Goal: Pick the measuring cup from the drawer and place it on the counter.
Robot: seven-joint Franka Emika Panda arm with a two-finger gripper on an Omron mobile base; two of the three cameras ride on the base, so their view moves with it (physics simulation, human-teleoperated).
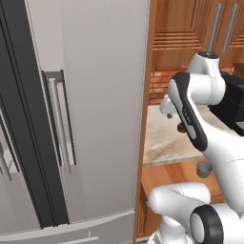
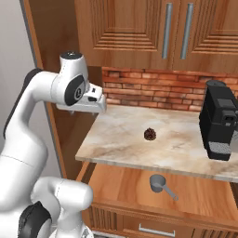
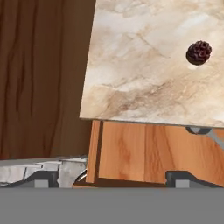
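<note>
Hand view, nearest first: the two dark fingertips (image 3: 42, 178) of the gripper (image 3: 111, 179) stand far apart at the bottom edge, spread wide with nothing between them. Just past them lies the open drawer (image 3: 144, 153), its orange-brown wooden floor bare at this end, and the measuring cup (image 3: 199, 130) peeks out from under the edge of the counter (image 3: 144, 70), its thin handle running off toward the right. Beyond that, the beige stone top carries a small dark reddish-brown ball (image 3: 199, 53) (knobbly, a bit like a berry). A dark wooden panel (image 3: 39, 74) runs along the left.

From the right base view the arm rises at the lower left and bends over, so that the gripper (image 2: 86, 110) hangs above the left end of the counter (image 2: 121, 139), well apart from the cup. The drawer (image 2: 125, 183) is pulled out below the counter's front edge, with a silver bar handle on its front panel. The measuring cup (image 2: 157, 182) sits upright on the drawer floor near the middle, handle pointing right and toward the front. The ball (image 2: 149, 134) rests on the counter above and behind the cup. Further right stands a black coffee machine (image 2: 218, 121), and behind everything runs the red brick wall (image 2: 153, 90) under wooden cabinets (image 2: 139, 30).

From the left base view the cup (image 1: 205, 169) shows beside the arm, in the drawer (image 1: 162, 176), with a grey fridge (image 1: 71, 109) on the left.
</note>
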